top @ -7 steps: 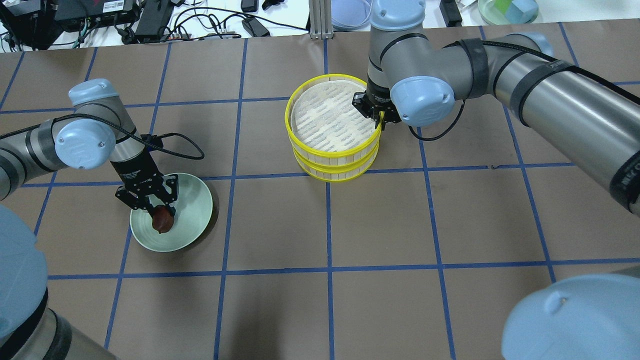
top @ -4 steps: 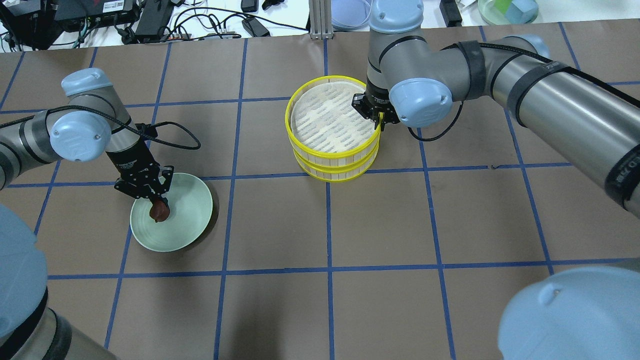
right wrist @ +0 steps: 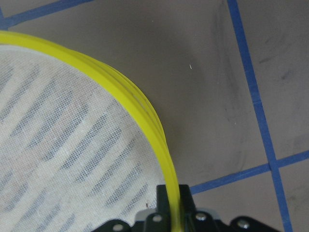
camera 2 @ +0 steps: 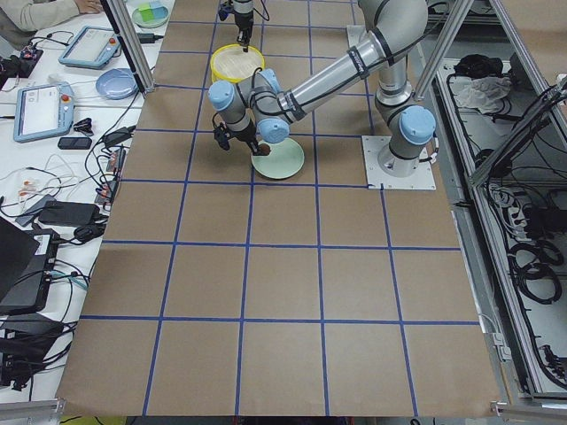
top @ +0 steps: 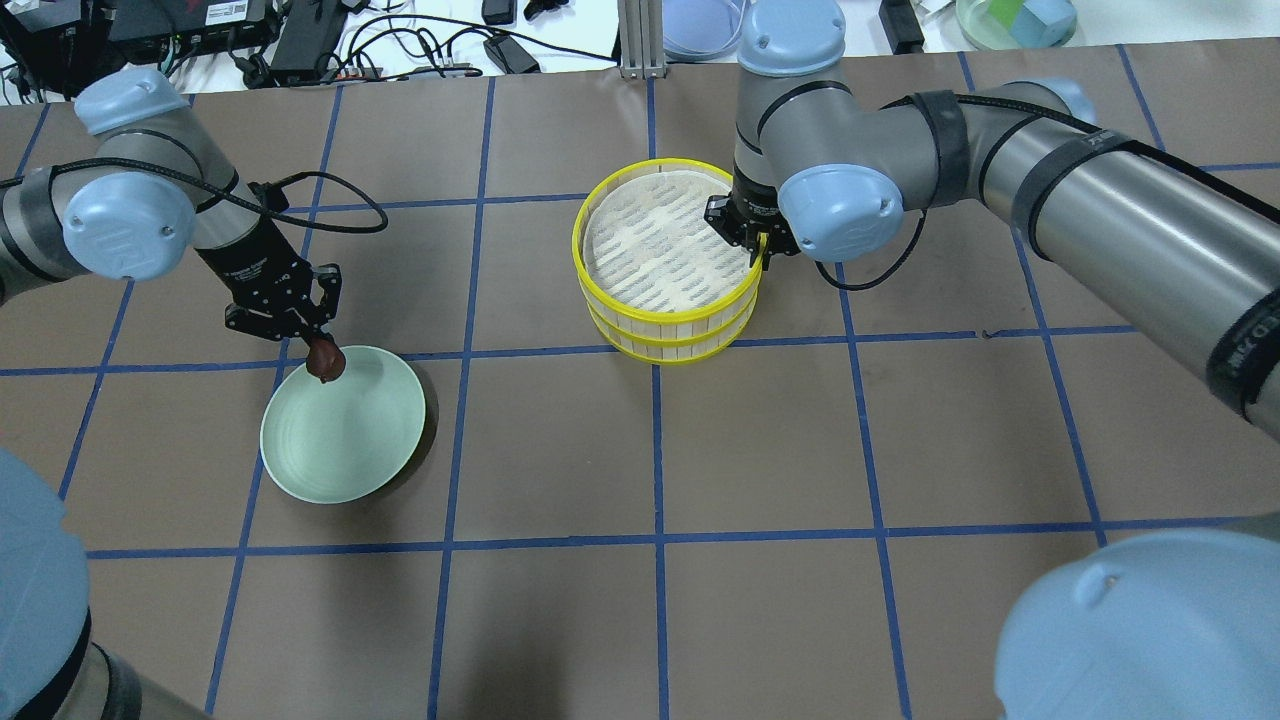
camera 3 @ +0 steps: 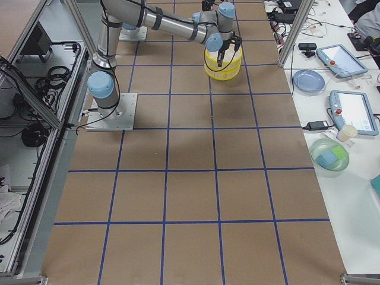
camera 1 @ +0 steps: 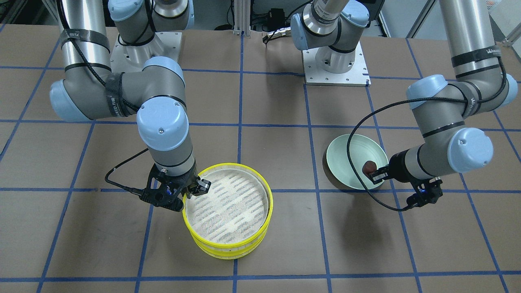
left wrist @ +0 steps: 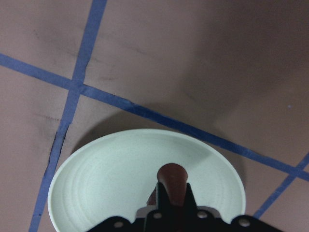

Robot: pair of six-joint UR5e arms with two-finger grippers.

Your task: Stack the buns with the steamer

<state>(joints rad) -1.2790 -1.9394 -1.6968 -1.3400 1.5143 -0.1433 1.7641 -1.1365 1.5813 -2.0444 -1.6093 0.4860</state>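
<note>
Left gripper had hauled the brown bun up off the plate, clamped tight on it. Well away from the plate, right gripper pinched the steamer rim.

White lettering is showing on the left arm's black strap and the right arm's black strap, but it is proving too small to read.

Silver arms, blue caps, black straps
</note>
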